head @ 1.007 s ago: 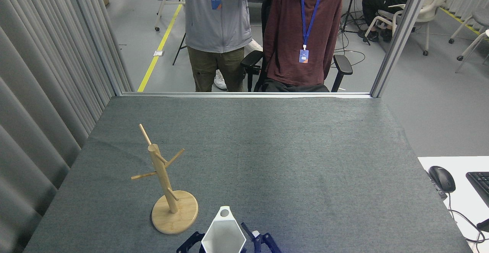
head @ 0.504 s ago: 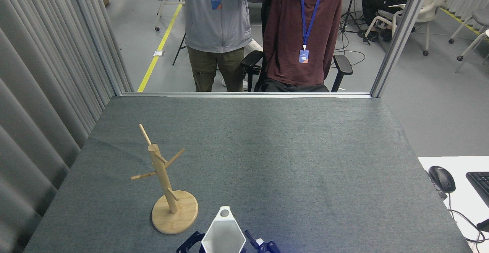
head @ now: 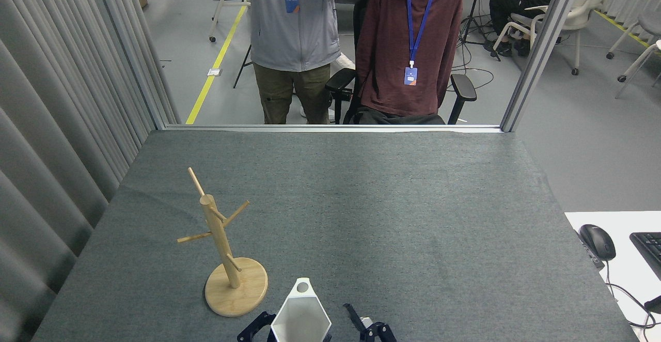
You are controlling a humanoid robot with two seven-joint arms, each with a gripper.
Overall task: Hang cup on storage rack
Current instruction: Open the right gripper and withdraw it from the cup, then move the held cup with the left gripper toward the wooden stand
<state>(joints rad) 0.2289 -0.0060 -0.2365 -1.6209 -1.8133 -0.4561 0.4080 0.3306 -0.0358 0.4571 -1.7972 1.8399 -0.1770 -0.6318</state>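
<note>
Head view
Table: gray cloth top (head: pixel 361 202), mostly bare, with wide open room in the middle and on the right.
Cup: white six-sided cup (head: pixel 300 317) at the near edge of the table, open mouth up, cut off by the bottom of the picture.
Cup tab: small tab with a round hole (head: pixel 302 286), pointing away from the robot.
Storage rack: wooden mug tree (head: pixel 227 251) stands upright, just left of the cup and not touching it; its pegs hold nothing.
Grippers: two dark grippers (head: pixel 310 329) at the bottom edge. One finger (head: pixel 255 326) of the left gripper sits close by the cup's left side. The right gripper (head: pixel 353 319) stands apart from the cup's right side, and looks spread wide. The left gripper holds the cup.
Left edge: gray curtain (head: pixel 57 125) close to the rack.
Far edge: two people (head: pixel 351 37) behind the metal rail.
Right edge: white desk with a mouse (head: pixel 597 242).
</note>
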